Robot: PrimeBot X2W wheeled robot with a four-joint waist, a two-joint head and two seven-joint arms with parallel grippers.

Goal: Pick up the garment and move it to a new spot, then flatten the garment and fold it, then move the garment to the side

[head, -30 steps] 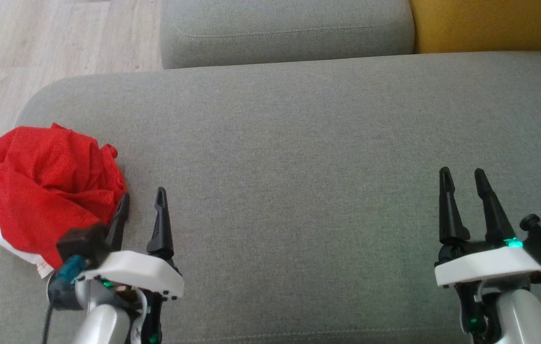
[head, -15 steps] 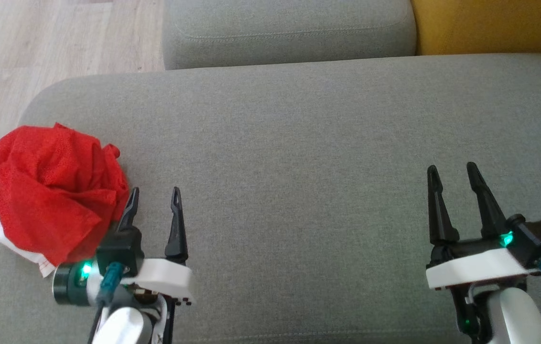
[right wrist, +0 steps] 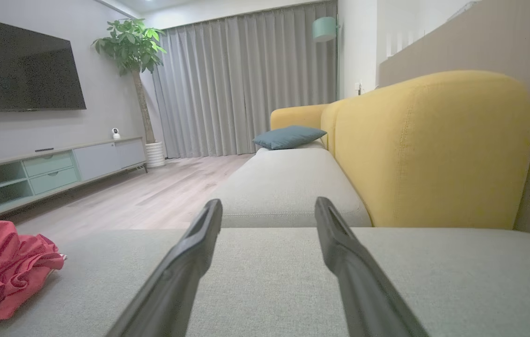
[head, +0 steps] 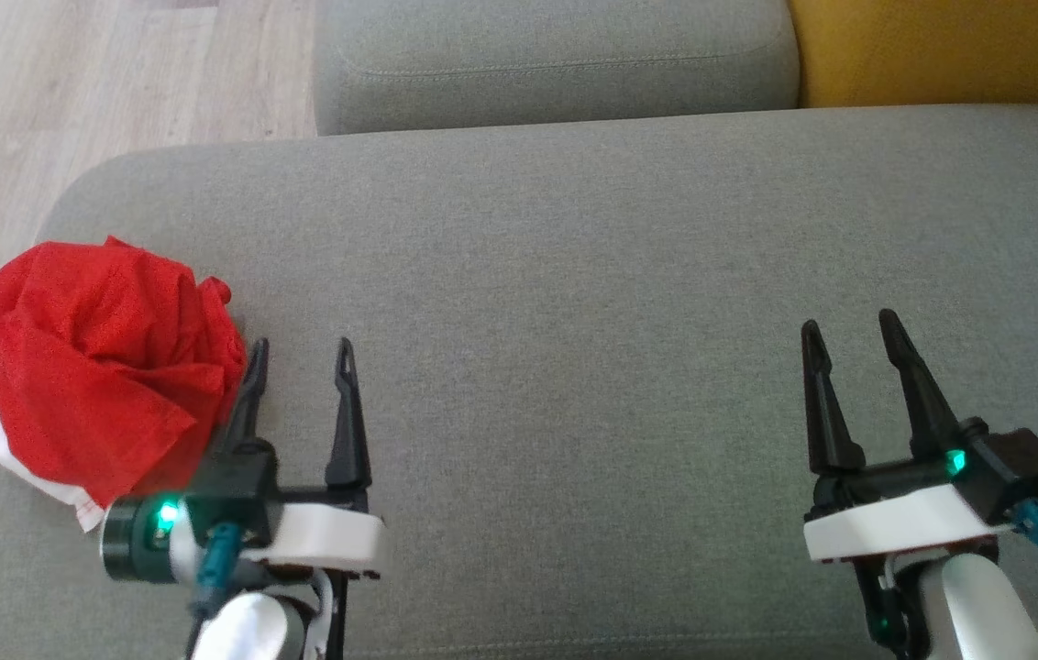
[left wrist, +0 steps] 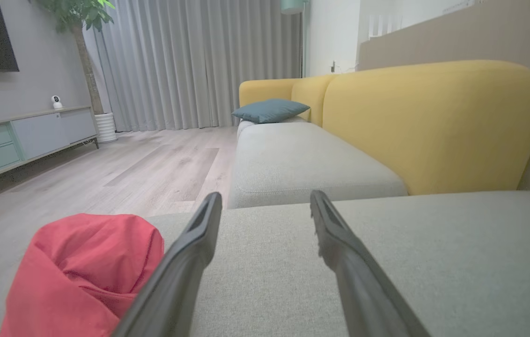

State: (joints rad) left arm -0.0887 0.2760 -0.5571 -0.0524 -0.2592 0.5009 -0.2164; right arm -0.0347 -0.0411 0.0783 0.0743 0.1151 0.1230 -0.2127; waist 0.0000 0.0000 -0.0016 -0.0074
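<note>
Head view: left tool (head: 302, 346) beside crumpled garment (head: 97, 367).

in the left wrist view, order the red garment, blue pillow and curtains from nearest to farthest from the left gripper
From the left gripper, which is open:
1. red garment: right beside it on its left, on the grey seat.
2. blue pillow: far ahead, at the far end of the sofa.
3. curtains: farthest, behind the pillow along the back wall.
</note>
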